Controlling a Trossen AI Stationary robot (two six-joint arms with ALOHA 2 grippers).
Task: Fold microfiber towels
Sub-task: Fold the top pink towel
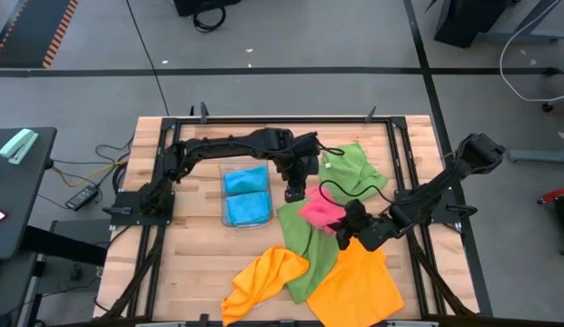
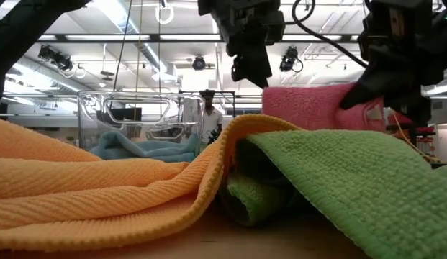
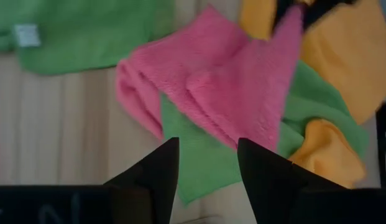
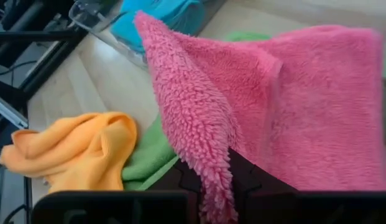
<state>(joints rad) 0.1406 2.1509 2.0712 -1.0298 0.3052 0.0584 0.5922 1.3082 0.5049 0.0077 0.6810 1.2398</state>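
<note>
A pink towel [image 1: 320, 210] lies bunched at the table's middle, on a green towel [image 1: 304, 243]. My right gripper [image 4: 212, 173] is shut on the pink towel at its right side. My left gripper [image 3: 205, 149] hangs open just above the pink towel's far-left part, with nothing between its fingers; in the low view my left gripper [image 2: 249, 54] stands clear above the cloths. A second green towel [image 1: 354, 168] lies farther back. Two orange towels [image 1: 263, 277] [image 1: 359, 283] lie near the front edge. Blue towels [image 1: 245, 195] sit in a clear tray. My right gripper pinches a raised ridge of the pink towel's edge [image 4: 205, 155] between its two fingers; one layer or several, I cannot tell. The fingers come slanting down from the table's right. That end is lifted, and the rest of the pink towel [image 2: 309, 106] rests on the green towel.
The clear plastic tray [image 1: 225, 222] stands left of centre, close beside my left arm. Black cables [image 1: 341, 188] trail over the far green towel. Dark frame rails [image 1: 418, 227] run along the table's left and right sides. Bare wood [image 1: 200, 263] shows at the front left.
</note>
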